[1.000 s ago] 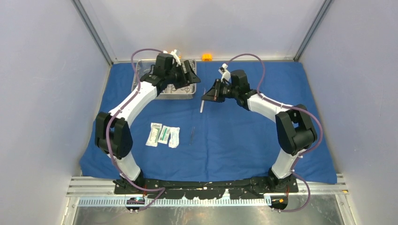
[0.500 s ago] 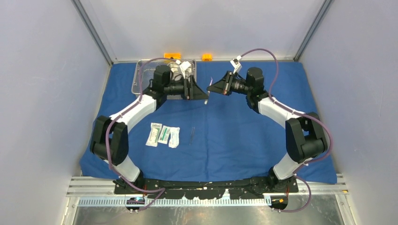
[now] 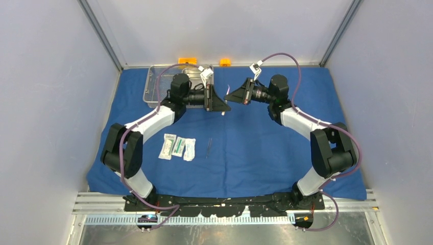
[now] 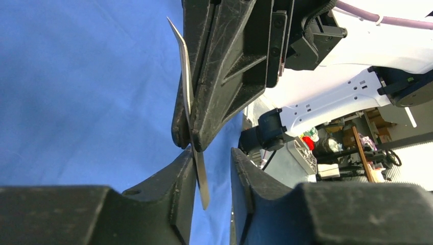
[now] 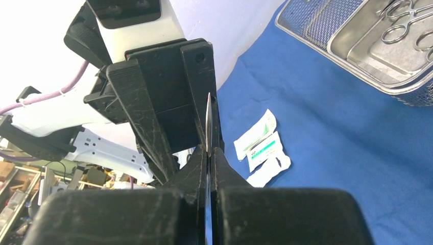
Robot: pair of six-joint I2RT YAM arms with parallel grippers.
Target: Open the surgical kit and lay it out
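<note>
Steel is what I am pinching: my right hand (image 5: 208, 153) is clamping fully closed on a thin flat steel instrument (image 4: 200, 178), holding it in the air over the far middle of the blue cloth wrap (image 3: 255, 153), which is lying spread across the surface. My left hand (image 4: 213, 163) is meeting it tip to tip from the left, its fingers (image 4: 173, 178) standing partly apart on either side of the instrument's free end. 1 of them is touching the metal while a gap is showing at the other, so I am not gripping it with that hand. At the far left the steel mesh basket (image 3: 151, 87) is sitting on the cloth with the smaller solid tray (image 5: 378, 51) inside it, and ring-handled instruments (image 5: 403, 25) are lying in that tray. Nearer to me, left of centre, 3 white-green packets (image 3: 176, 146) are lying side by side, with 1 thin dark instrument (image 3: 208, 147) lying just right of them. 2 orange blocks (image 3: 187, 60) are sitting beyond the cloth's far edge.
</note>
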